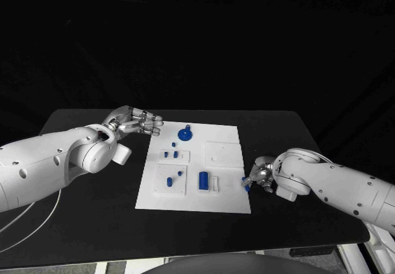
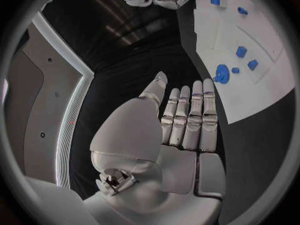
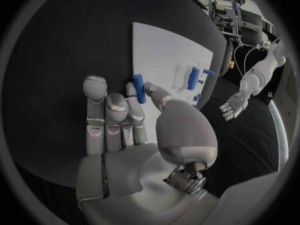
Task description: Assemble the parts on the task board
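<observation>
The white task board [image 1: 194,200] lies mid-table. On it are a round blue part [image 1: 185,135] at the far end, two small blue parts [image 1: 170,153], two more small ones [image 1: 169,181] nearer, and a long blue cylinder [image 1: 203,180]. My right hand [image 1: 263,175] is at the board's near right edge and pinches a small blue peg [image 1: 246,182] [image 3: 138,87] between thumb and fingers. My left hand [image 1: 136,121] [image 2: 187,120] hovers off the board's far left corner, fingers straight, holding nothing. The round part [image 2: 221,73] lies just beyond its fingertips.
Black table [image 1: 91,222] surrounds the board on all sides. A raised white square plate [image 1: 224,153] sits on the board's right half. A white cable [image 1: 33,222] trails off the table's left front.
</observation>
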